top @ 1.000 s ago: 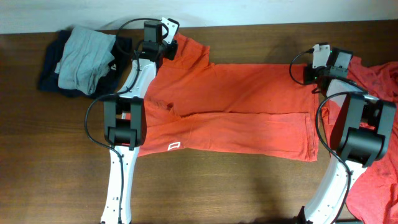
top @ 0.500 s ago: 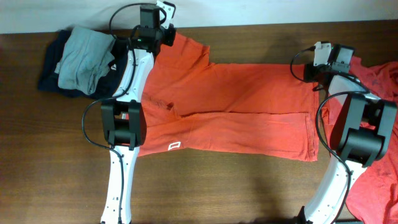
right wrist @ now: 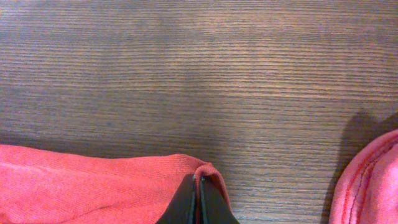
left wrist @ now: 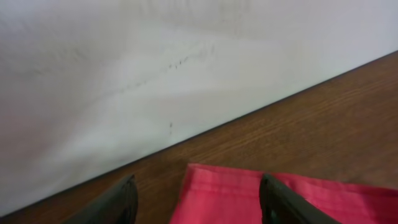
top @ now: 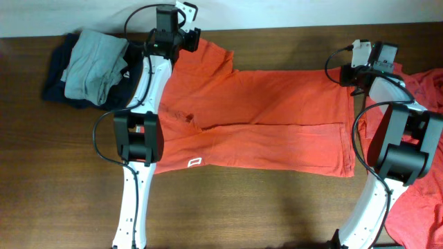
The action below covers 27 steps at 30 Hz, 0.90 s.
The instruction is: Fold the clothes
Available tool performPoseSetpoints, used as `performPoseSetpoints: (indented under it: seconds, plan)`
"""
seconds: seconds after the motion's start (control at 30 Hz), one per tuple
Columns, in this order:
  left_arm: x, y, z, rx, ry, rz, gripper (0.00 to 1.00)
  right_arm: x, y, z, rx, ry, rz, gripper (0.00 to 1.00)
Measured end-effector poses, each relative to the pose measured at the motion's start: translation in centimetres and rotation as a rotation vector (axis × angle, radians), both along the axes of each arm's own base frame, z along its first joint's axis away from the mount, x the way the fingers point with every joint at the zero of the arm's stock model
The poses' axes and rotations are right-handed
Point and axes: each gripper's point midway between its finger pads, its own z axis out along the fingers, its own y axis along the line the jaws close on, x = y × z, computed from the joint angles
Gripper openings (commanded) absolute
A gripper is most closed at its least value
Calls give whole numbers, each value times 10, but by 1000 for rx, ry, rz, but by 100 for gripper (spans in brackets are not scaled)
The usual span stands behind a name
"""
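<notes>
Wooden table (top: 263,214), orange T-shirt (top: 277,117) spread, right gripper (right wrist: 200,186) pinching it (left gripper (left wrist: 196,193) parted)

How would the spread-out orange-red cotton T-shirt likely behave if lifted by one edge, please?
Probably floppy: the orange-red cotton T-shirt lies flat with soft creases and puckers where the right gripper pinches its edge. Likely light, so a lifted edge would drape and drag the rest across the dark wooden table.
</notes>
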Motion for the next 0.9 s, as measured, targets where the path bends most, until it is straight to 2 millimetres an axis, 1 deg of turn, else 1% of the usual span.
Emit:
performPoseSetpoints:
  seconds: [0.03, 0.17, 0.23, 0.27, 0.37, 0.47, 0.6, 0.73, 0.8, 0.9]
  plan:
    - [0, 0, -7, 0, 4, 0, 57, 0, 0, 0, 0, 0, 0, 4]
    - [-3, 2, -45, 10, 54, 0, 54, 0, 0, 0, 4, -1, -1, 4]
    - [-3, 2, -54, 8, 63, 1, 52, 0, 1, 0, 4, 0, 0, 4]
    - [-3, 4, -55, 9, 64, 5, 51, 0, 1, 0, 5, 0, -1, 4]
    - [-3, 5, -55, 9, 68, 12, 36, 0, 1, 0, 6, 2, -1, 4]
    - [-5, 4, -56, 12, 80, 11, 24, 0, 1, 0, 5, 2, -1, 4]
    - [-8, 4, -57, 15, 98, 9, 22, 0, 1, 0, 6, 3, -1, 4]
    - [-11, 6, -55, 21, 125, 11, 22, 0, 1, 0, 6, 2, -1, 4]
    - [-13, 7, -52, 25, 134, 14, 22, 0, 1, 0, 6, 2, -1, 4]
    - [-11, 8, -38, 26, 124, 20, 22, -2, 1, -2, 9, 10, 0, 4]
